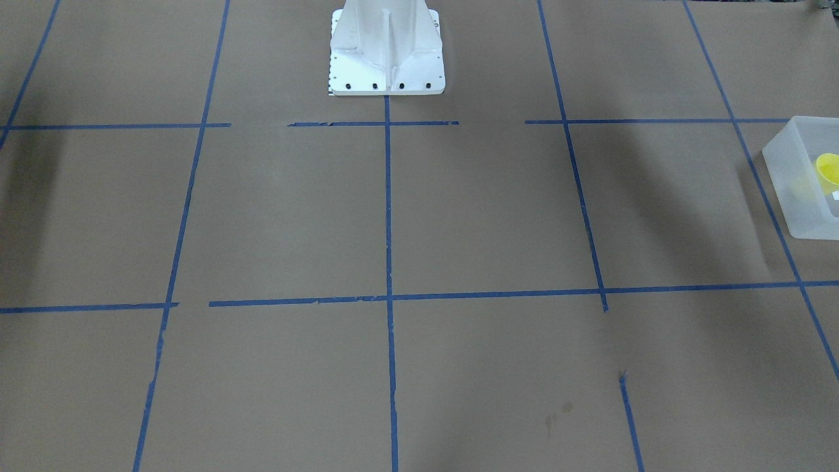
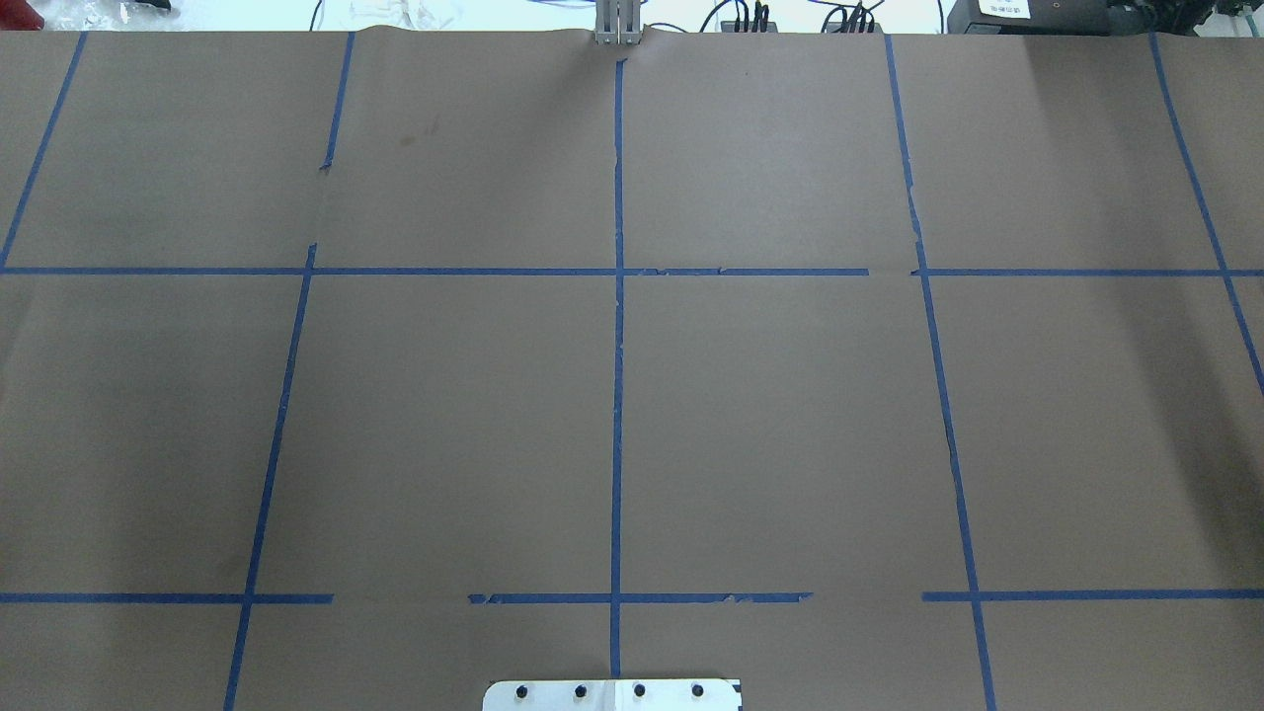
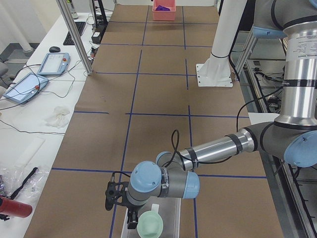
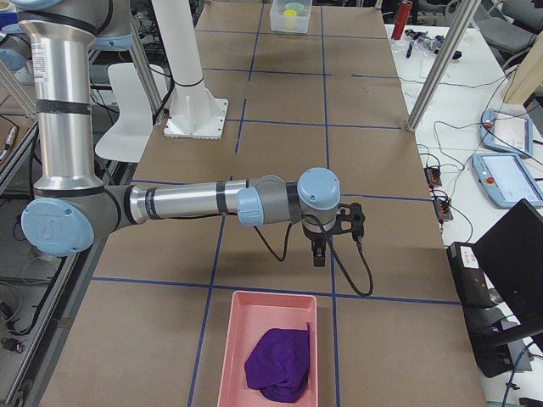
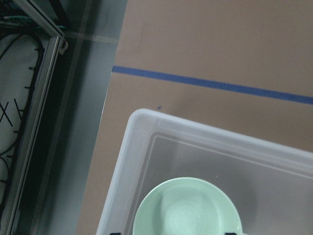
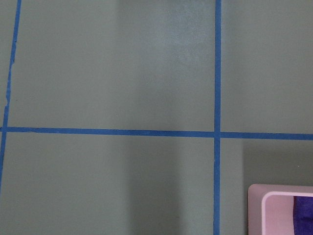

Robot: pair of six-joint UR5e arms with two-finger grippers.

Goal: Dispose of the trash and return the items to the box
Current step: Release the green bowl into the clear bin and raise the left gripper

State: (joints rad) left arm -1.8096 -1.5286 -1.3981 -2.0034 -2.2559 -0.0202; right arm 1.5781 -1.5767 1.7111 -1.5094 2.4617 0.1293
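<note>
Brown paper ruled with a grid of blue tape [image 2: 617, 395] covered the table [image 2: 770, 415], with the white metal robot base [image 1: 387, 52] bolted at its robot-side edge. At the table end on the robot's left stood the translucent frosted-white rectangular plastic bin [image 5: 120, 181]. The bright yellow tapered plastic cup [image 1: 828, 168] lay inside it beside a small white label. The left gripper [image 3: 132, 219] was positioned over this bin, well above the small pale green round bowl [image 5: 188, 210]. The bowl sat within the bin's outline with its glossy inside facing up. It rested in the bin. In the left wrist view only two dark slivers of the fingers showed at the bottom edge, set apart on either side of the bowl. The jaws stood wide open and did not grip the bowl. The right gripper [image 4: 318, 253] pointed down above bare paper near a pink rectangular plastic tray [image 4: 231, 356] at the opposite end of the table. That tray contained a crumpled purple cloth [image 4: 278, 365]. The spacing of the right jaws could not be judged, and nothing was seen between them.
</note>
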